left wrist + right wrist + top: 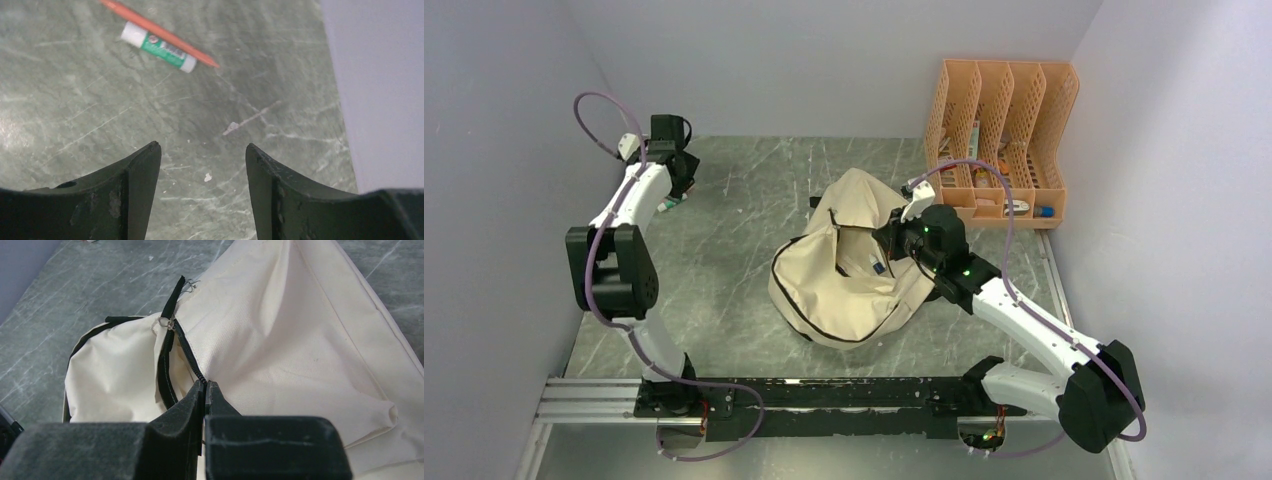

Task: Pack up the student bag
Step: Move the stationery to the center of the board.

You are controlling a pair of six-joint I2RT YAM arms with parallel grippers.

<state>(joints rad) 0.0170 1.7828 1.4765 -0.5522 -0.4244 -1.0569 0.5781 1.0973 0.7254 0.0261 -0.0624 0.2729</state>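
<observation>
one bag (849, 270) lies slumped near the middle of the table (724, 260), a soft cream cloth heap with rounded folds, black zipper lines and black piping along its seams. its mouth gapes towards the right, showing a pale cream inside.

the right pincer (206, 385) is closed, its two dark, scuffed fingertips pinched together on the bag's black toothed zipper edge, where the cloth pulls into creases. a small metal ring sits on the zipper line just beyond the tips.

the left pincer (202, 147) hangs over the far left part of the table, well apart from the bag. its two curved black fingers are spread, with nothing between them, only bare tabletop below. the tabletop is smooth, grey-green and veined with pale streaks like marble.

beyond those fingers lie one glue stick (159, 47), a short cylinder with a green label and white ends, and one thin orange pencil (160, 35), touching it side by side.

one orange plastic file rack (1004, 140), perforated, with four upright slots, stands in the far right corner.
</observation>
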